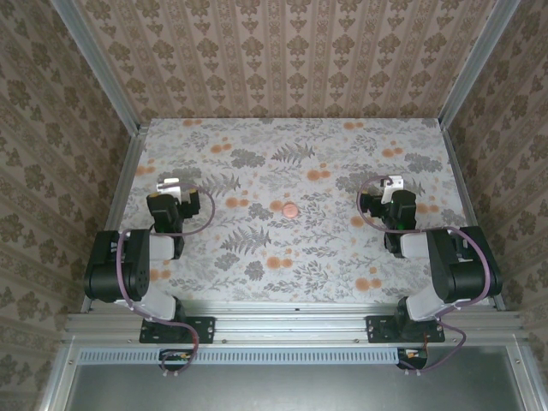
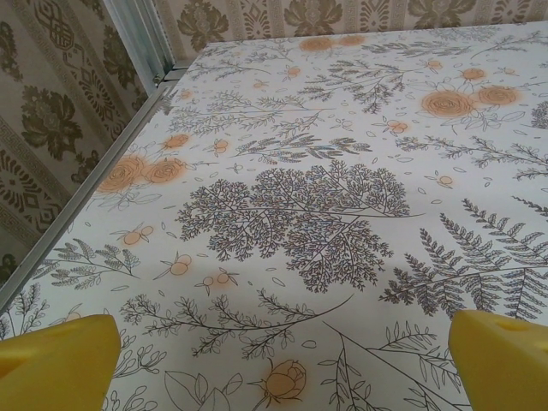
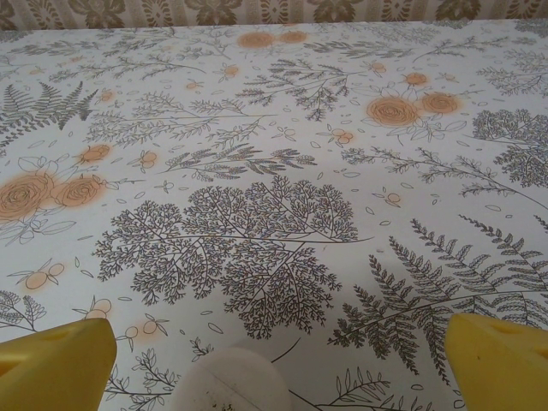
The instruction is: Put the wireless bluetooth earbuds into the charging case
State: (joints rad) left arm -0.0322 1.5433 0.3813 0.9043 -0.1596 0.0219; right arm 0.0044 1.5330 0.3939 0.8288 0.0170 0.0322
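Arm bases line the top view's bottom edge; above them the left claw [image 1: 169,183] and right claw [image 1: 393,181] gape, with the charging case [image 1: 289,208], a small salmon-pink disc, lying mid-frame between them on the flowered tabletop [image 1: 257,137]. Left wrist: yellow fingertips [image 2: 56,364] wide apart over printed ferns. Right wrist: likewise, with a blurred whitish lump [image 3: 231,381] at bottom centre.

This is a staged robot test cell, not a lived-in room: a lab rig dressed to look homely. Damask wallpaper [image 1: 282,51] covers three panel walls held by bare aluminium posts [image 1: 97,64]. The tabletop [image 1: 325,248] wears a floral print, and the left arm [image 1: 128,265] and right arm [image 1: 454,270] are bolted to a metal rail [image 1: 291,324] along its near edge.
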